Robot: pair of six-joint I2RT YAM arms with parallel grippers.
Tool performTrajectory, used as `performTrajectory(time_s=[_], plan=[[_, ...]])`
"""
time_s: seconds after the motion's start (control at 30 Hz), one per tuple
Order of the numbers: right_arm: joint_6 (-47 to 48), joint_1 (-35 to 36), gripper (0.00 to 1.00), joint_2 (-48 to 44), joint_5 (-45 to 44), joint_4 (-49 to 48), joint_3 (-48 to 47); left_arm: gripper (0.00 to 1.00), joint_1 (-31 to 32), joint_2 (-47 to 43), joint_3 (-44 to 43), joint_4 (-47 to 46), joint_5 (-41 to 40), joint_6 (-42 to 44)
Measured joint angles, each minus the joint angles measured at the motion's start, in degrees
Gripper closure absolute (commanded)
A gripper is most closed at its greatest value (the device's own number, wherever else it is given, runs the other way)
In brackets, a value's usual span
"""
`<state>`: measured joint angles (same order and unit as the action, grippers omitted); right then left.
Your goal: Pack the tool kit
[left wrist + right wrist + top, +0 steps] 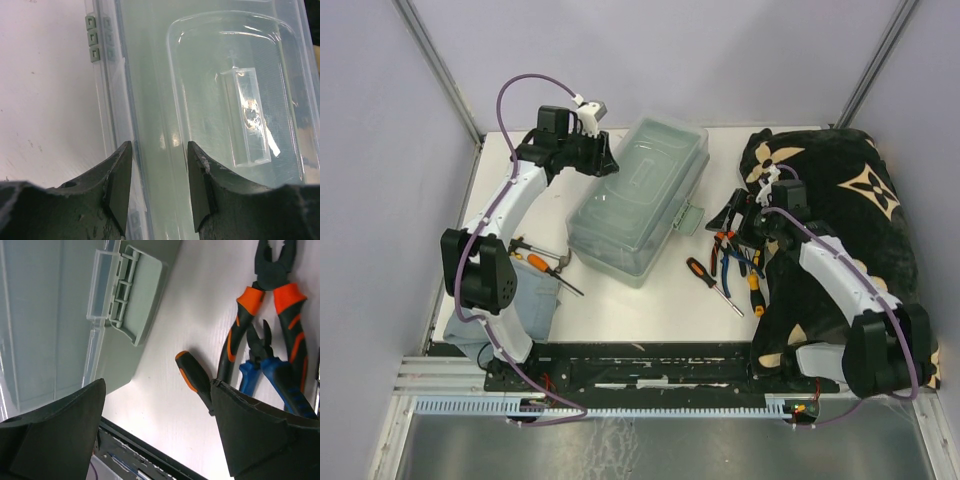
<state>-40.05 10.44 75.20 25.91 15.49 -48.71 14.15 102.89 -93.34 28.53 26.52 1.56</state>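
Tool kit: the pale grey-green rectangular plastic toolbox with translucent lid (638, 195) sits mid-table with its lid down. Its long axis runs diagonally from near-left to far-right. The grey-green latch flap (135, 305) sticks out on its right side and looks undone.

Loose tools lie on the white table (650, 310) to the right of the box. The orange-and-black screwdriver (712, 283) lies diagonally, handle toward the box and tip toward near-right. The orange-and-black pliers (265, 305) and blue-handled cutters (267, 372) are just beside it.

The right gripper (157, 385) is wide open and holds nothing. It hovers between the latch and the screwdriver handle, and the handle is just beside 1 finger. The right arm is clearly nearer these tools.

The left gripper (159, 150) has its jaws partly apart over the lid's hinge-side edge about midway along, with nothing visibly pinched.
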Motion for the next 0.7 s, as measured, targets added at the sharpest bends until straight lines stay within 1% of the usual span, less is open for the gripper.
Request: performTrajectory(time_s=[0.07, 0.2, 0.3, 0.43, 0.6, 0.7], plan=[[0.7, 0.0, 0.06, -3.17, -1.97, 3.39, -0.57, 0.45, -0.04, -0.26, 0.46, -0.55, -0.02, -0.46], [0.2, 0.0, 0.06, -9.35, -4.07, 6.88, -0.87, 0.38, -0.22, -0.55, 1.53, -1.44, 0.02, -1.53], [-1.62, 0.0, 0.07, -14.25, -4.37, 7.26, 0.17, 0.36, -0.31, -0.94, 2.75, -2.49, 0.57, -3.19], [-4.98, 0.0, 0.08, -20.11, -3.65, 6.29, 4.39, 0.33, -0.46, -1.22, 3.61, -3.65, 1.05, -4.35], [-7.28, 0.0, 0.08, -21.86, -0.98, 6.58, 9.16, 0.31, -0.85, -1.18, 4.22, -4.42, 2.27, -5.88], [-7.67, 0.0, 0.08, -22.21, -0.44, 7.96, 10.05, 0.31, -0.94, -1.16, 4.31, -4.42, 2.29, -6.19]])
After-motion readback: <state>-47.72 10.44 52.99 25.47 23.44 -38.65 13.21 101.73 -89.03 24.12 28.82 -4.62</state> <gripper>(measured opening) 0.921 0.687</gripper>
